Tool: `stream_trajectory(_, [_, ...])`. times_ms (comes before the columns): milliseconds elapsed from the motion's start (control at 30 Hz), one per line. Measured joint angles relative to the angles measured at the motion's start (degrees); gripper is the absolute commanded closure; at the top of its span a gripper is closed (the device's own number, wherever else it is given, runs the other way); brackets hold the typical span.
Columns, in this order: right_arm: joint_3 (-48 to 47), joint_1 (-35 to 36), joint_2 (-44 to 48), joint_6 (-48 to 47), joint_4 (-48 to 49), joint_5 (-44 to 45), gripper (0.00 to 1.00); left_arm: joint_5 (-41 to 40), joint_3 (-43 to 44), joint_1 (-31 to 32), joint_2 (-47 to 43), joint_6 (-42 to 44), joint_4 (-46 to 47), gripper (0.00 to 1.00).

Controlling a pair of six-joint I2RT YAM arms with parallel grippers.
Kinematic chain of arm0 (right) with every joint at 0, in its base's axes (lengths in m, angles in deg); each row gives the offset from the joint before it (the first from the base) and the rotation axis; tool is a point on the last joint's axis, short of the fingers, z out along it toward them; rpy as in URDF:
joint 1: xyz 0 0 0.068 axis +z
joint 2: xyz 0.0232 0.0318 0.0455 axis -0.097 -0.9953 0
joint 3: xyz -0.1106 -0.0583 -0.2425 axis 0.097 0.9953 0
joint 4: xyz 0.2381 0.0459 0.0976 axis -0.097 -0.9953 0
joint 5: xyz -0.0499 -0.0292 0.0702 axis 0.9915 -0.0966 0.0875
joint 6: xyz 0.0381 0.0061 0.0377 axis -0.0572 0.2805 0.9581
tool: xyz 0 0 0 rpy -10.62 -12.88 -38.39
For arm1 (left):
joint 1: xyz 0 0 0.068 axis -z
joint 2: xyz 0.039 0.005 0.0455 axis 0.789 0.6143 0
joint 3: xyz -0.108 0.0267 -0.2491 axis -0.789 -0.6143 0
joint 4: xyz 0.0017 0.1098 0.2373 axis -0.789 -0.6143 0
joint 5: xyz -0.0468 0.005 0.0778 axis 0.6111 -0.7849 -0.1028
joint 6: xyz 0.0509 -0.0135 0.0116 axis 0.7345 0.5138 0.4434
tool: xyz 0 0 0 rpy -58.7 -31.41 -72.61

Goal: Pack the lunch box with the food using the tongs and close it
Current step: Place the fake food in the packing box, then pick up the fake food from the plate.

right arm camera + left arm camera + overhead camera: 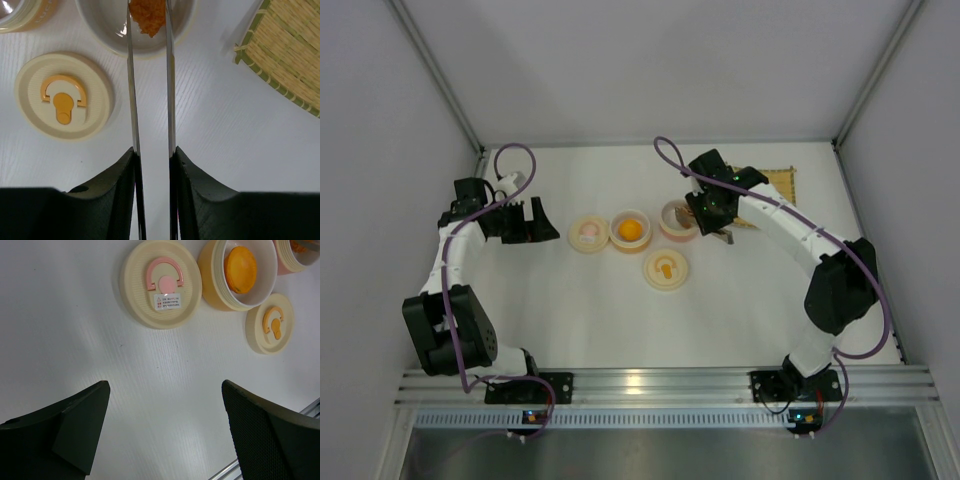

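At twelve o'clock in my right wrist view, the right gripper (152,160), partly closed on the tongs (131,100), holds an orange-brown lump (148,17) over the bowl (100,27); I would set the tips low and centred before easing off (left gripper (162,390) wide open, empty).

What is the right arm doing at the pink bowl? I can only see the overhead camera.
Observer: Its wrist camera shows the right end effector squeezing silver tongs, which pinch an orange-brown lump at the mouth of the bowl.
Visitor: And the left arm?
Observer: The left end effector hangs open above the table, holding nothing.
Visitor: Anything on the pink-handled lid?
Observer: A small white sticker with a red warning mark, below the handle.
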Motion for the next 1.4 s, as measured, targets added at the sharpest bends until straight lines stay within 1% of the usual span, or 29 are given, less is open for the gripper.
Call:
stream_trajectory(100, [0.0, 0.0, 0.0, 0.0, 0.0, 0.9, 0.69, 0.0, 0.0, 0.0, 0.0, 0.0, 0.0, 0.02])
stream_trajectory(133, [0.0, 0.0, 0.0, 0.0, 0.0, 1.1, 0.67, 0.0, 0.0, 0.0, 0.0, 0.0, 0.0, 0.02])
stream_trajectory(167, [0.0, 0.0, 0.0, 0.0, 0.0, 1.4, 0.62, 0.0, 0.0, 0.0, 0.0, 0.0, 0.0, 0.02])
stream_trajectory(267, [0.0, 0.0, 0.0, -0.4, 0.0, 1.9, 0.54, 0.0, 0.0, 0.0, 0.0, 0.0, 0.0, 0.02])
stream_trajectory(333, [0.0, 0.0, 0.0, -0.6, 0.0, 2.2, 0.53, 0.0, 0.0, 0.0, 0.0, 0.0, 0.0, 0.02])
stream_trajectory(733, [0.0, 0.0, 0.6, -0.5, 0.1, 2.3, 0.52, -0.2, 0.0, 0.0, 0.0, 0.0, 0.0, 0.02])
stream_trajectory(967, [-1.2, -0.2, 6.7, 0.2, 0.2, 3.0, 0.50, -0.2, 0.0, 0.0, 0.0, 0.0, 0.0, 0.02])
stream_trajectory(1100, [-1.9, -3.1, 11.0, 0.2, 0.6, 2.9, 0.48, -0.2, 0.0, 0.0, 0.0, 0.0, 0.0, 0.02])
stream_trajectory(1167, [-2.0, -6.6, 11.6, 0.0, 0.6, 2.8, 0.48, -0.2, 0.0, 0.0, 0.0, 0.0, 0.0, 0.02])
stream_trajectory(1300, [-2.2, -15.0, 9.1, -0.6, 0.9, 3.4, 0.49, -0.2, 0.0, 0.0, 0.0, 0.0, 0.0, 0.02])
stream_trajectory(1400, [-3.3, -18.8, 4.9, -0.6, 0.6, 3.2, 0.49, -0.2, 0.0, 0.0, 0.0, 0.0, 0.0, 0.02])
